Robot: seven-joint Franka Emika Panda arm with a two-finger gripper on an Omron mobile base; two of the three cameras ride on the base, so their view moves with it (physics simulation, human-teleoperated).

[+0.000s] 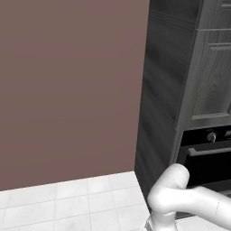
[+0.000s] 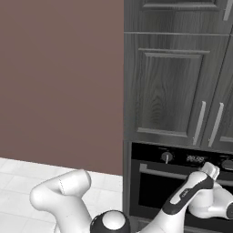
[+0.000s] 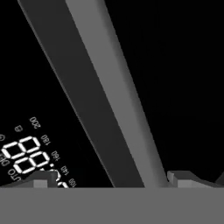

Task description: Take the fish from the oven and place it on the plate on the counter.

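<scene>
The oven (image 2: 154, 193) is built into dark cabinets, and its black drop-down door is shut. The grey handle bar (image 2: 157, 172) runs across the top of the door, below the control strip with a round knob (image 2: 167, 157) and a lit display (image 2: 195, 159). In the hand view the handle (image 3: 109, 87) crosses diagonally at very close range, beside the display digits (image 3: 26, 155). My gripper (image 3: 111, 180) is open, with one fingertip on each side of the bar and nothing gripped. The oven (image 1: 207, 158) also sits at the right edge of the left base view. The fish is hidden behind the door. The plate and the counter are out of view.
Dark wood cupboard doors (image 2: 173, 91) with long pale pulls stand above the oven. The tall cabinet's side panel (image 1: 158, 113) meets a plain brown wall (image 1: 67, 90) on the left. White floor tiles (image 1: 67, 203) lie below the wall.
</scene>
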